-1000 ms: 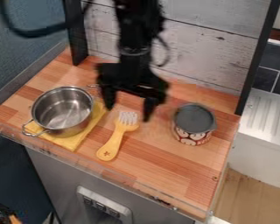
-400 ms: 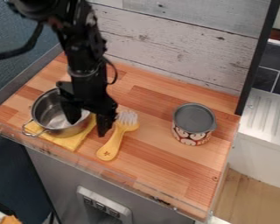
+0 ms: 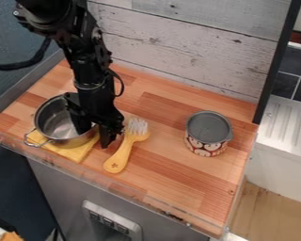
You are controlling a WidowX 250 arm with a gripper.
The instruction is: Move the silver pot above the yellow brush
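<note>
At the pot's right rim hangs my black gripper (image 3: 95, 135), its fingers apart. One finger is inside the pot's opening and the other is outside, between pot and brush. The silver pot (image 3: 51, 123) rests upright on a yellow cloth at the left of the counter, a looped handle at its front left; the gripper hides part of its right side. The yellow brush (image 3: 122, 151) lies just right of the gripper, white bristles toward the back and handle toward the front.
The yellow cloth (image 3: 76, 152) lies flat beneath the pot. On the right of the wooden counter (image 3: 169, 188) stands a patterned can with a grey lid (image 3: 209, 127). A clear low edge (image 3: 84, 177) runs along the front, and a plank wall (image 3: 191, 52) stands behind.
The gripper has moved left and down from behind the brush to the pot's right rim, its fingers now closer together. Pot, brush, cloth and can have stayed put.
</note>
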